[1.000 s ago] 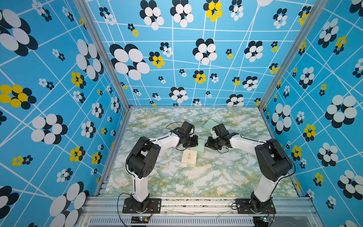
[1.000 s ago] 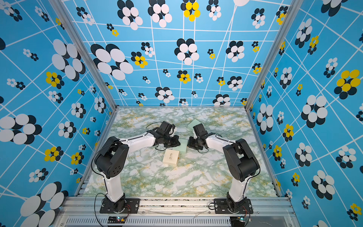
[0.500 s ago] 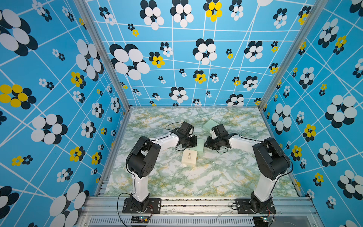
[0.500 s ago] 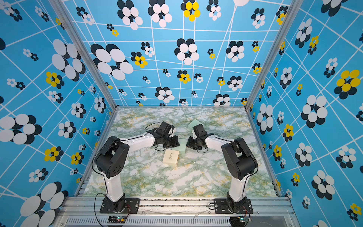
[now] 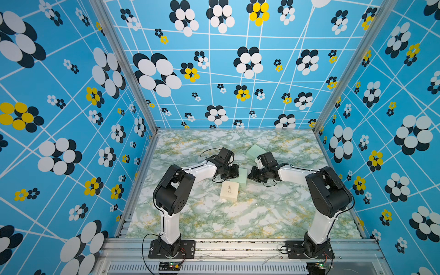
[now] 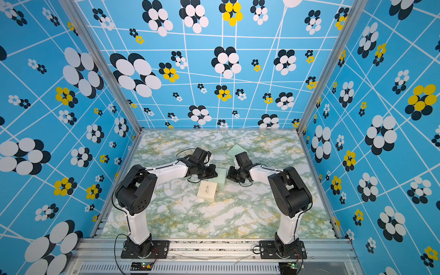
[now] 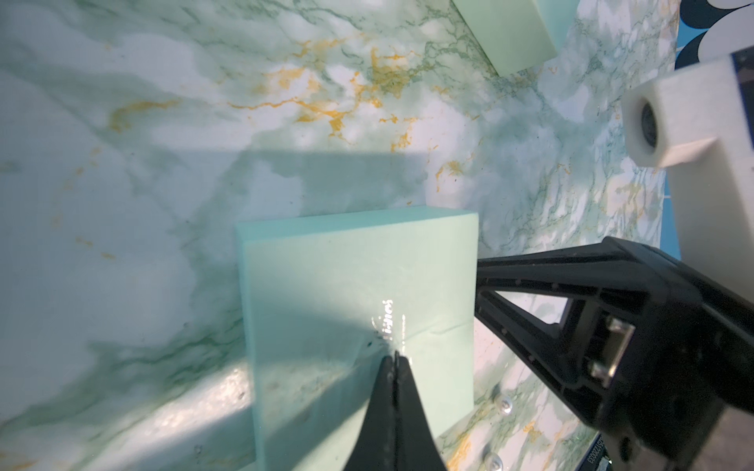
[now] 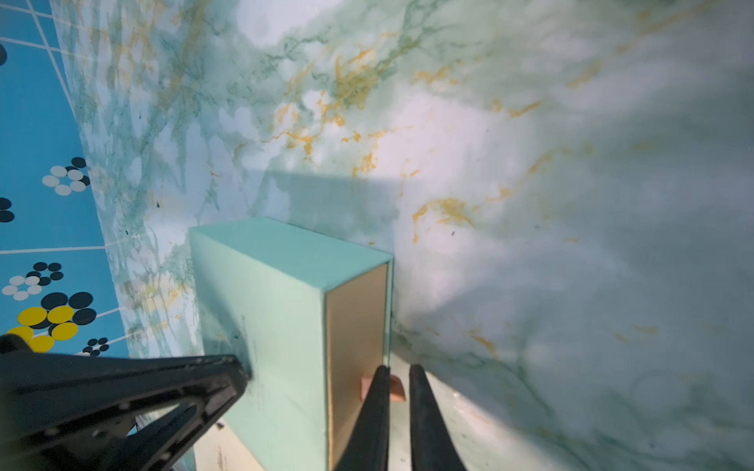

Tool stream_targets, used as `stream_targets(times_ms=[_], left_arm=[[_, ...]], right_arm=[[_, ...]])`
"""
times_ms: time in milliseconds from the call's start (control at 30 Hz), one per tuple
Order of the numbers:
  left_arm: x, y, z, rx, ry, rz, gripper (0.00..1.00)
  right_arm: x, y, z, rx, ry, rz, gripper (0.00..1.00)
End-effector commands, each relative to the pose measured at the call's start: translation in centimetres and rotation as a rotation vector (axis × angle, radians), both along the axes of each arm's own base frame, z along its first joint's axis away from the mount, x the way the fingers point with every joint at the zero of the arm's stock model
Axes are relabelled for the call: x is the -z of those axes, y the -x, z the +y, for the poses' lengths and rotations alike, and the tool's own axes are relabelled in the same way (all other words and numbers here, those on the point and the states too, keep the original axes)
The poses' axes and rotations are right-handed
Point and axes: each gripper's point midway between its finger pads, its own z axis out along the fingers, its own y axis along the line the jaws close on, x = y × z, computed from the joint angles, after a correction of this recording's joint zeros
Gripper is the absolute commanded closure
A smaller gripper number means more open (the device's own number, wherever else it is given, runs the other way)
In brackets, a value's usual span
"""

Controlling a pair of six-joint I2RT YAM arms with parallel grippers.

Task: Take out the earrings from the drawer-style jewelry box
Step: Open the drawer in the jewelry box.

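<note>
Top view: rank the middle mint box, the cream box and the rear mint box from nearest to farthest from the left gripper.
1. Middle mint box: at the table's centre, touched by the left gripper.
2. Cream box: just in front, toward the robot's bases.
3. Rear mint box: farther back and to the right.

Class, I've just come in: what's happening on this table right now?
The left gripper, shut, presses its tips on top of the mint box, seemingly steadying it. The right gripper straddles the small pink pull tab on the drawer front; a firm grip can't be confirmed. The drawer is closed, no earrings visible.
</note>
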Motion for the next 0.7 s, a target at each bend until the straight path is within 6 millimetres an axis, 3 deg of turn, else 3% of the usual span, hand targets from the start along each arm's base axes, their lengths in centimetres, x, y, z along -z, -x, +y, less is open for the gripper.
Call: stream_targets(times_ms=[0,267,667], left_arm=[[2.02,0.57,0.87,-0.007,-0.031,0.046,1.00],[2.08,0.65,0.92,-0.008,-0.032,0.048,1.00],[2.22,0.73,1.08,-0.009,-0.033,0.052,1.00]], right_arm=[[0.62,0.16,-0.14,0.009,-0.014,0.021,0.87],[0.57,0.19,0.22,0.013,-0.044,0.022,0.86],[0.85,0.54,-0.06,0.028,-0.054,0.032,0.77]])
